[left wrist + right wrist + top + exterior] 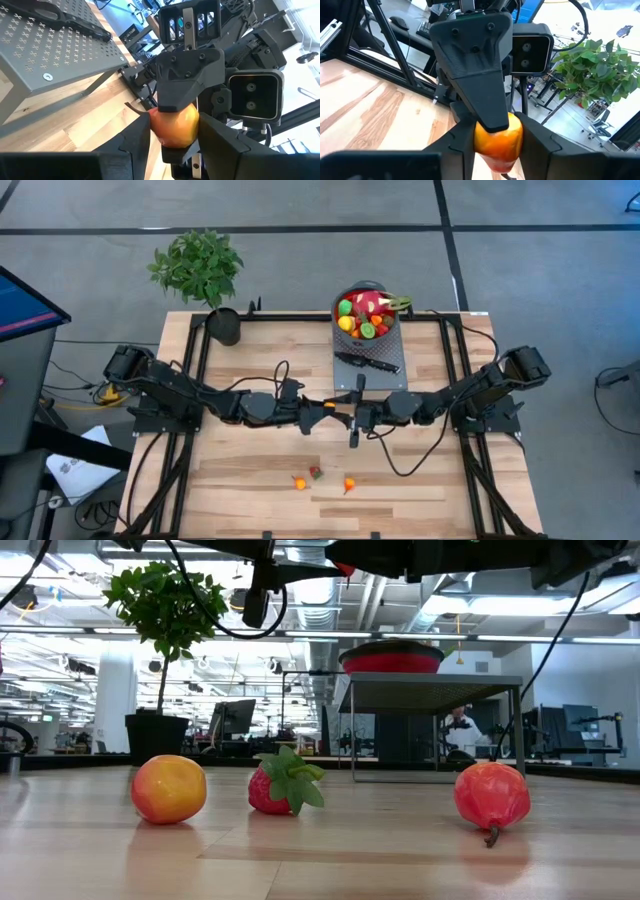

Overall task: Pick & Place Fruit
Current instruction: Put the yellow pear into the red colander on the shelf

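Above the table's middle, both grippers meet on one yellow-orange fruit (173,127), also seen in the right wrist view (498,137). My left gripper (330,413) comes from the table's left and my right gripper (358,418) from its right; each is shut on the fruit. Near the front edge, an orange fruit (168,789), a strawberry (285,783) and a red fruit (491,795) rest on the wood. More fruit fills the red bowl (384,335) on the grey stand. My left gripper pinches the fruit's two sides (156,131) between its two fingers, coming in level from the table's left. The fruit is lifted clear of the table. My right gripper pinches the same fruit at its sides (479,140) between its two fingers, level, from the table's right. Its jaws stand turned against the left gripper's, so one left finger (475,75) covers the fruit's top in the right wrist view.
A grey perforated stand (385,370) at the far middle carries the bowl and a black-handled knife (367,362). A plant (200,265) in a black pot (225,327) stands at the far left. A black frame (300,317) runs around the tabletop.
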You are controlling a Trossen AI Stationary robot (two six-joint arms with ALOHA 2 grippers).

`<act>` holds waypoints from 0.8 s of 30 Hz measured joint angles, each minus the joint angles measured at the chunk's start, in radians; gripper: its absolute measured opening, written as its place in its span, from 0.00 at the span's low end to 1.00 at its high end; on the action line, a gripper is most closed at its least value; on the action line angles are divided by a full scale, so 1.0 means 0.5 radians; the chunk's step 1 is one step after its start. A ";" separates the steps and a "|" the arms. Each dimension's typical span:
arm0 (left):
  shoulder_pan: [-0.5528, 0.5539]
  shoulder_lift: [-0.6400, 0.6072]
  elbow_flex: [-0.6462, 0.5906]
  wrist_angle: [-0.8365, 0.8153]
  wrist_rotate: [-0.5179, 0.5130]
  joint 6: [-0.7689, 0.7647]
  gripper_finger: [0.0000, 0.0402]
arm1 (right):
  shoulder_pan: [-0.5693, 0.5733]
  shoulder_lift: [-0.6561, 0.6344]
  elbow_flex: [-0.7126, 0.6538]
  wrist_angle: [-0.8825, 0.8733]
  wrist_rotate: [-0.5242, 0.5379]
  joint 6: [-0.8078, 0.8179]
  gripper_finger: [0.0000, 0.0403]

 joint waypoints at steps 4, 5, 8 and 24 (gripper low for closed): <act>0.000 0.000 0.000 -0.001 0.005 0.001 0.36 | 0.006 0.000 0.000 0.000 -0.002 0.000 0.26; 0.001 0.000 0.000 -0.002 0.024 0.000 0.36 | 0.009 0.000 0.000 0.000 -0.004 0.000 0.26; 0.002 0.000 0.000 -0.003 0.085 0.000 0.37 | 0.015 -0.001 -0.002 -0.002 -0.015 0.000 0.26; 0.152 -0.003 0.004 0.067 0.206 0.149 0.68 | 0.025 -0.115 -0.002 -0.137 0.019 -0.001 0.26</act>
